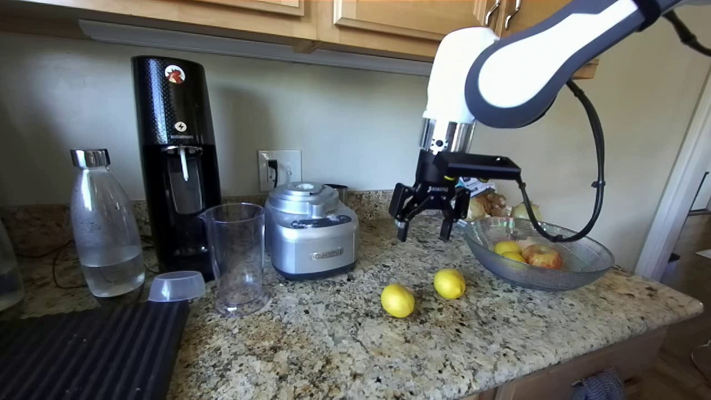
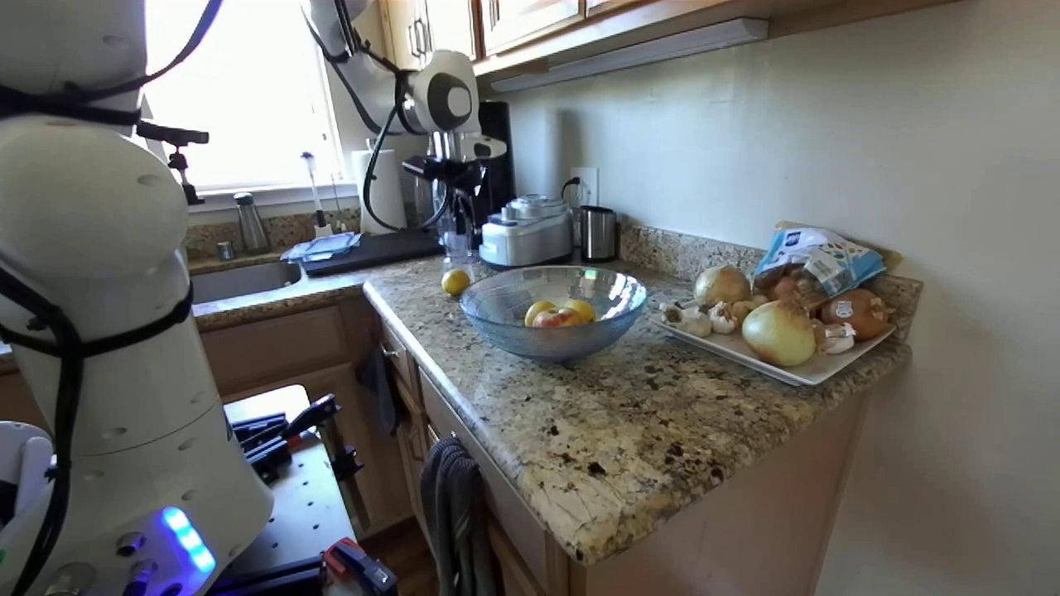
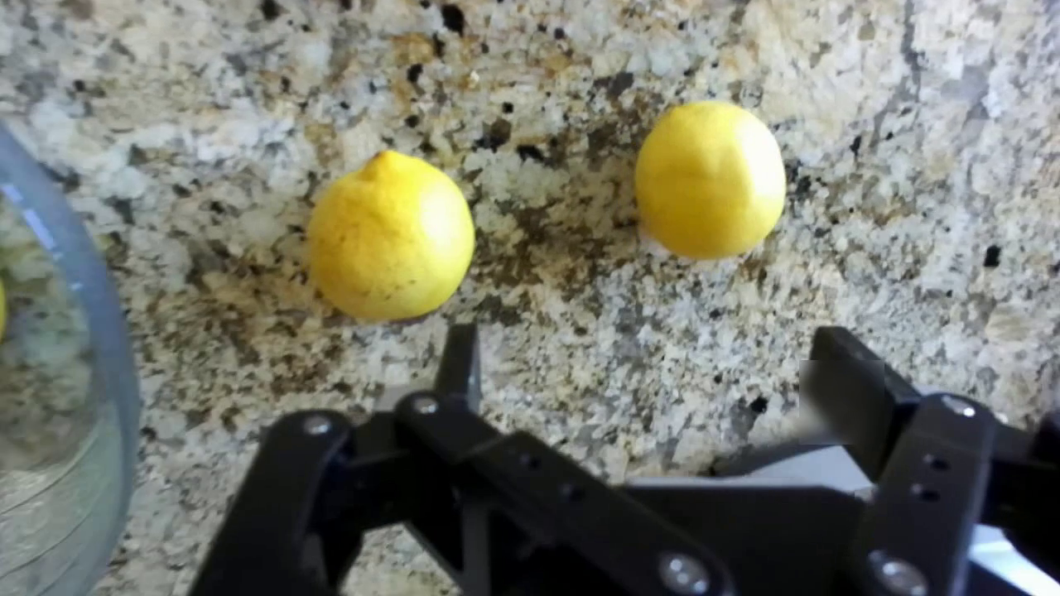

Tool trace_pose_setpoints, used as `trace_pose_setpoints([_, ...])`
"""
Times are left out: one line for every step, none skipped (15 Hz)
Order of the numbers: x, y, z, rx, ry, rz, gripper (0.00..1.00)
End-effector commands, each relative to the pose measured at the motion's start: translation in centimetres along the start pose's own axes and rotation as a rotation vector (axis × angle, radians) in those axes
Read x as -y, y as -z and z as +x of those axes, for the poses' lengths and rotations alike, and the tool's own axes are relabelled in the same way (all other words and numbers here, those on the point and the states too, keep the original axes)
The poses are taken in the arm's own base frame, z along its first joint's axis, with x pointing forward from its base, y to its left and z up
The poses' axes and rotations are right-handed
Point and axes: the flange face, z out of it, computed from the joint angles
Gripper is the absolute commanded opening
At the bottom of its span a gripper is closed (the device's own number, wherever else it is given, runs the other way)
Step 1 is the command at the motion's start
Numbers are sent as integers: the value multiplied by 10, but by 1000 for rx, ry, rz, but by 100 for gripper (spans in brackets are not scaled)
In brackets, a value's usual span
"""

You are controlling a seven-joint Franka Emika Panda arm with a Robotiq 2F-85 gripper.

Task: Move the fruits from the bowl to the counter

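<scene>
Two yellow lemon-like fruits rest on the speckled granite counter (image 1: 311, 344), a nearer lemon (image 1: 397, 300) and a lemon closer to the bowl (image 1: 449, 284). In the wrist view they appear as a left lemon (image 3: 391, 236) and a right lemon (image 3: 710, 180). Inside the clear glass bowl (image 1: 602, 258) lie two more yellow fruits (image 1: 507, 247) and a red-and-yellow apple (image 1: 542, 256); both exterior views show them. My gripper (image 1: 424, 230) hangs above the counter, left of the bowl in that view. Its jaws are spread wide, with only granite seen between the fingertips (image 3: 460, 360).
Beside the lemons stand a steel appliance (image 1: 314, 239), a clear tall glass (image 1: 236, 255) and a black ribbed mat (image 1: 94, 350). A white plate (image 2: 795, 377) with onions and garlic sits behind the bowl, near the wall. Wooden cabinets (image 1: 389, 16) overhang the counter.
</scene>
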Motion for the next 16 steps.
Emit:
trace_pose_setpoints([-45, 47, 3, -31, -65, -33, 100])
trace_pose_setpoints([-56, 55, 7, -40, -90, -38, 100])
trace_pose_setpoints([-70, 60, 13, -52, -125, -46, 100])
trace_pose_setpoints([-82, 65, 17, -58, -153, -51, 100])
trace_pose_setpoints([-96, 67, 21, -67, -188, -59, 100])
trace_pose_setpoints([-110, 67, 25, -75, -222, -71, 100])
trace_pose_setpoints([-124, 66, 28, -77, -255, -82, 100])
trace_pose_setpoints([-136, 64, 30, -86, -292, -97, 100])
trace_pose_setpoints([-150, 60, 31, -87, -332, -113, 100])
trace_pose_setpoints([-161, 56, 33, -86, -372, -125, 100])
trace_pose_setpoints([-172, 48, 35, -76, -412, -137, 100])
trace_pose_setpoints([-182, 42, 36, -69, -452, -144, 100])
trace_pose_setpoints([-192, 35, 36, -52, -488, -148, 100])
trace_pose_setpoints([-199, 29, 35, -41, -516, -148, 100])
trace_pose_setpoints([-206, 22, 35, -32, -548, -148, 100])
trace_pose_setpoints([-211, 17, 34, -31, -573, -147, 100])
